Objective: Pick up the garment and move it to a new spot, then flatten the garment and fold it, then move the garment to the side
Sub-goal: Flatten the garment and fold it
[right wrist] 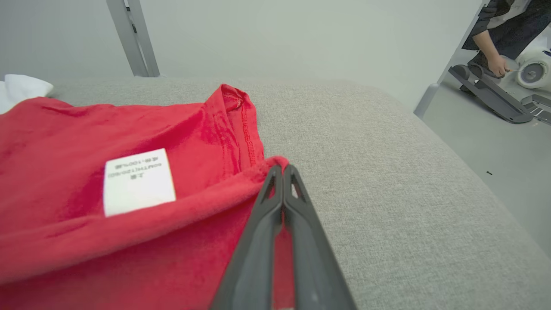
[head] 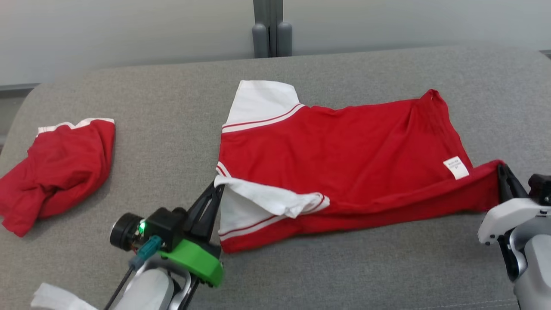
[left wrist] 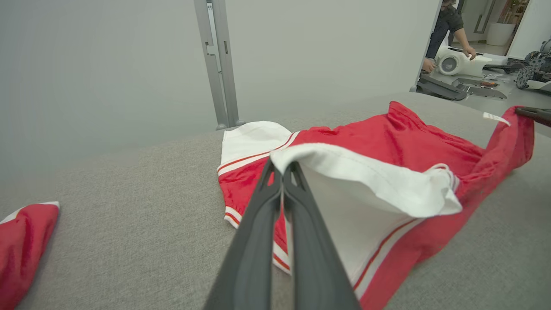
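Garment (head: 335, 155) lay on the cushion (head: 172, 107), left gripper (head: 218, 186) clamped on its white sleeve (head: 267, 200), right gripper (head: 500, 168) on the hem corner (right wrist: 275, 161). Right wrist view caught the cushion dropping off at 3 o'clock; head view showed bare room at 6.

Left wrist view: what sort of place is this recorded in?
Probably a robotics lab or workshop: a grey padded worktop holding a red shirt, plain partition walls, and beyond them a person handling machine parts on the floor.
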